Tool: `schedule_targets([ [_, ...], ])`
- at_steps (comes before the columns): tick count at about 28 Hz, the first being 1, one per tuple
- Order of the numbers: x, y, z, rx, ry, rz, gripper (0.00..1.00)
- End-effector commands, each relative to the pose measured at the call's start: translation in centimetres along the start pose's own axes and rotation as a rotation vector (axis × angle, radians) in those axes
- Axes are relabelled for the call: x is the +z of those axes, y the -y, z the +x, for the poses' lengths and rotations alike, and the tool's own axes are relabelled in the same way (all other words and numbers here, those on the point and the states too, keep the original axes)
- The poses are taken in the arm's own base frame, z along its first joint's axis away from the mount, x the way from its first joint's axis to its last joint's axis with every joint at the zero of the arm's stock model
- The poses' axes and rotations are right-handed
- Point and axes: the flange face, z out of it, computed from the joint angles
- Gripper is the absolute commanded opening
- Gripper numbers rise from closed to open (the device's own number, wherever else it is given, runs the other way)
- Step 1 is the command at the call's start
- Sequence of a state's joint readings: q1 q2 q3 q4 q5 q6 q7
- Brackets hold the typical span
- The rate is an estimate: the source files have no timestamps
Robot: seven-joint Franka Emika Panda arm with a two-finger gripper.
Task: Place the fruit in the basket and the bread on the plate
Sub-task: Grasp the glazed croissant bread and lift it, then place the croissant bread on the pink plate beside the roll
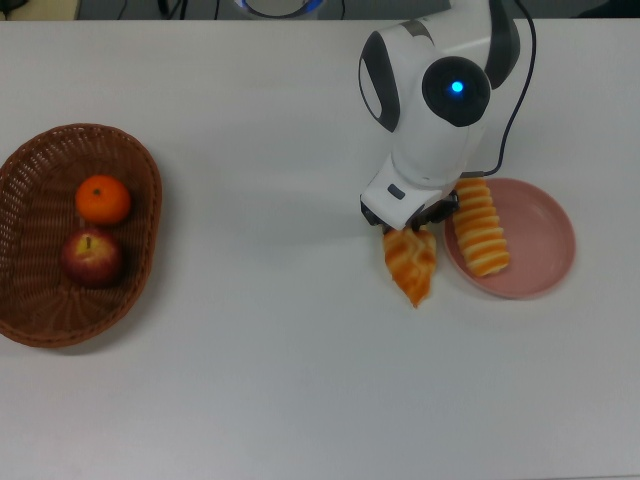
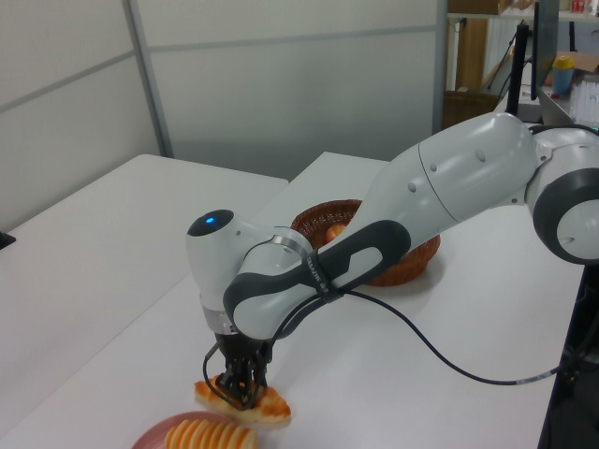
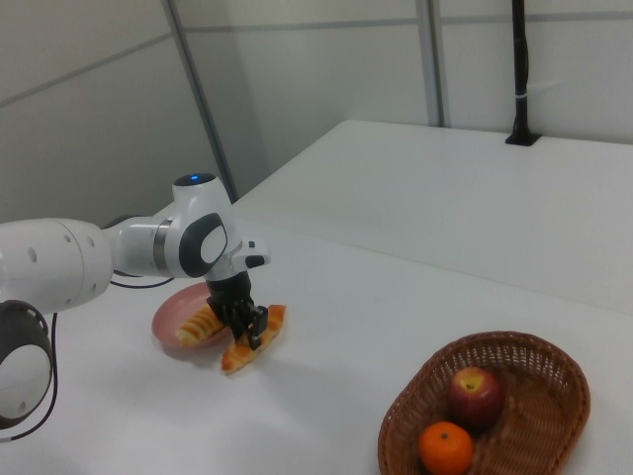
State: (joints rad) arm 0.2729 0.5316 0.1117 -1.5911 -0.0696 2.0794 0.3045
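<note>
One pastry [image 1: 411, 266] off the plate [image 1: 545, 262], just beside its rim. Claw [image 1: 408, 226] down over the middle, fingers straddling it; grip unconfirmed. Long axis parallel to the ribbed roll [image 1: 478, 227].

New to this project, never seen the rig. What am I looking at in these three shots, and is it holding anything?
It is one white robot arm with a two-finger gripper, working on a white table. The top view looks straight down; the left view and the right view look across the table from opposite sides.

In the top view, a large brown wicker basket at the top view's left holds a bright orange and a dark red apple. At the top view's right, a round pink plate carries a ribbed golden roll. Beside the plate, a pointed braided pastry lies on the table.

The gripper is down at the pastry's middle, fingers either side of it. Nothing is lifted; whether it has clamped yet is unclear.
</note>
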Motion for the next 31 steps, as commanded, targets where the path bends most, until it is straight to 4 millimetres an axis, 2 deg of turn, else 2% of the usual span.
schedule_targets([
  [1, -2.5, -2.1, 0.0, 0.050, -0.037, -0.015, 0.00],
  [6, -4.8, -2.3, 0.0, 0.058, -0.069, -0.002, 0.00],
  [11, -6.4, -0.4, -0.4, 0.060, -0.093, 0.010, 0.00],
  [13, -7.0, 1.2, -0.5, 0.056, -0.106, 0.017, 0.00],
  [14, -7.3, 3.2, -1.1, 0.044, -0.112, 0.016, 0.00],
  [18, -7.9, 5.7, -2.0, 0.032, -0.124, 0.016, 0.00],
  [20, -9.0, 8.3, -3.0, 0.001, -0.143, 0.024, 0.00],
  [26, -10.6, 11.5, -4.2, -0.044, -0.172, 0.038, 0.00],
  [31, -9.9, 14.3, -5.3, -0.087, -0.169, 0.036, 0.01],
])
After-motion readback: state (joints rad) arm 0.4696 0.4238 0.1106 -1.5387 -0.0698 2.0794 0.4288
